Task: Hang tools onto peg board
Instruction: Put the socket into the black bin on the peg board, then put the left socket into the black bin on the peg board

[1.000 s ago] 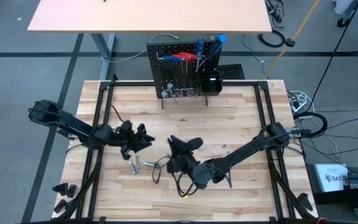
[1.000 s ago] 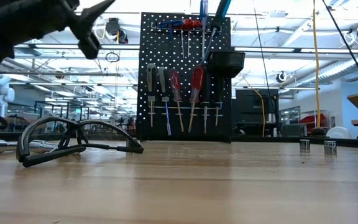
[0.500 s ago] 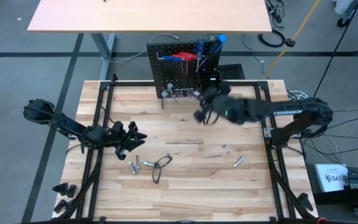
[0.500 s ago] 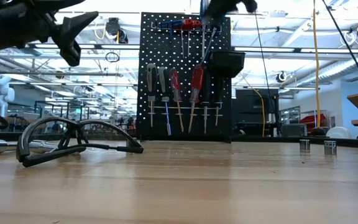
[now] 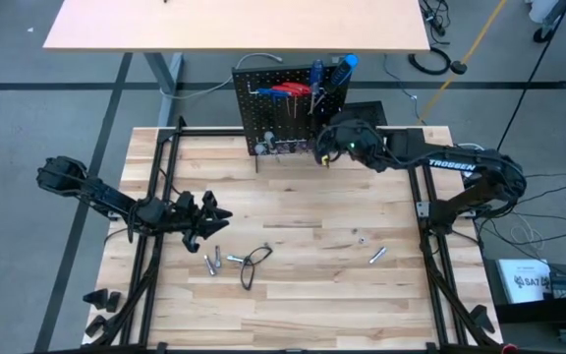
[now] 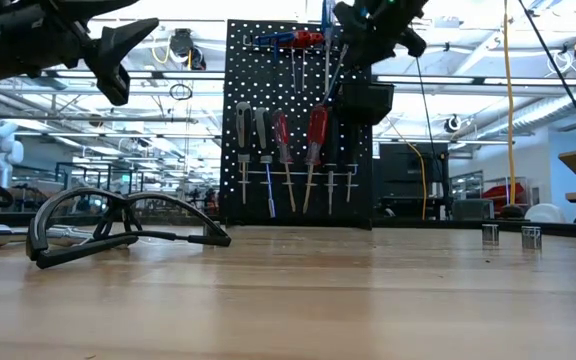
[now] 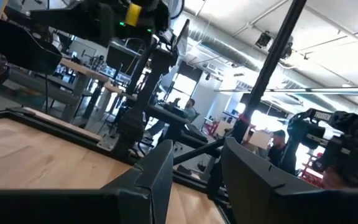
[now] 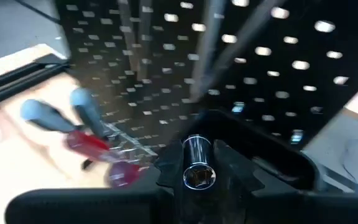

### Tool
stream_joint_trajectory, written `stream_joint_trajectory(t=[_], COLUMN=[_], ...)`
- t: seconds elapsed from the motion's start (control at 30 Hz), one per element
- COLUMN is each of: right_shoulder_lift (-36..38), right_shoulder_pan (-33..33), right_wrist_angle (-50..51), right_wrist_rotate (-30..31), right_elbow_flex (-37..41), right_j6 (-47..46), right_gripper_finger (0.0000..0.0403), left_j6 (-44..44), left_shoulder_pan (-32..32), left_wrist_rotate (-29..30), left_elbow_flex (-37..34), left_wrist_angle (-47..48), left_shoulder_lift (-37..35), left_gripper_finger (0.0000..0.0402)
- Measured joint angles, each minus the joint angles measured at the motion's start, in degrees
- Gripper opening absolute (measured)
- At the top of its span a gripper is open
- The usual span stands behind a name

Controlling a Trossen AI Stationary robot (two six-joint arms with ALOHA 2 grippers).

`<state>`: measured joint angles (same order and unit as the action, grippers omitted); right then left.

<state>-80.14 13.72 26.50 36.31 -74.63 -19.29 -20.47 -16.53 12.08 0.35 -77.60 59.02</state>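
The black peg board [image 5: 281, 110] stands upright at the table's far edge. Screwdrivers with red, blue and grey handles [image 6: 286, 135] hang from its hooks, and a small black bin [image 6: 366, 100] is fixed to it. My right gripper [image 5: 324, 149] is high up in front of the board beside the bin, shut on a small silver bit [image 8: 199, 167]. My left gripper [image 5: 219, 218] hovers open and empty over the table's left part. A pair of black-framed glasses and small silver bits [image 5: 218, 262] lie on the table near it. My right gripper pinches the silver bit's round sides [image 8: 197, 155] between its two fingers [image 8: 166, 177]. The bit's hollow open end faces the wrist camera. The bit is lifted clear of the table, close in front of the peg board [image 8: 278, 68].
Another silver bit [image 5: 377, 256] lies on the table's right part, and two small bits [image 6: 508, 235] show at the right in the low view. A black metal frame [image 5: 165, 177] runs along the table's sides. A second table [image 5: 234, 25] stands behind the board.
My right gripper has gone from over the table's near middle toward the far edge, to the peg board beside the bin, carrying the silver bit. My left gripper has drawn back a little toward the table's left edge.
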Motion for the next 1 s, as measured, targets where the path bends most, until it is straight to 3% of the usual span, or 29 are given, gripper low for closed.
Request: stream_joint_trajectory(t=[0.2, 0.6, 0.77, 1.0], right_shoulder_lift=[0.00, 0.00, 0.00, 0.00], right_shoulder_pan=[0.76, 0.98, -0.99, -8.77], right_wrist_angle=[2.56, 5.67, 7.06, 7.08], right_wrist_rotate=[4.00, 5.90, 5.43, -3.59], right_elbow_flex=[0.00, -0.02, -0.04, -0.04], right_j6=[-2.65, -2.45, -2.56, -5.07], right_gripper_finger=[0.0066, 0.0207, 0.0240, 0.0237], left_j6=[0.04, -0.15, -0.13, 1.99], left_shoulder_pan=[0.00, 0.00, 0.00, 0.00], left_wrist_rotate=[-0.53, -0.66, -1.52, -6.15], left_elbow_flex=[-0.01, -0.04, -0.06, -0.05], left_wrist_angle=[0.02, -0.02, -0.54, -0.67], left_shoulder_lift=[0.02, 0.02, 0.02, 0.02], left_gripper_finger=[0.0137, 0.0137, 0.0137, 0.0137])
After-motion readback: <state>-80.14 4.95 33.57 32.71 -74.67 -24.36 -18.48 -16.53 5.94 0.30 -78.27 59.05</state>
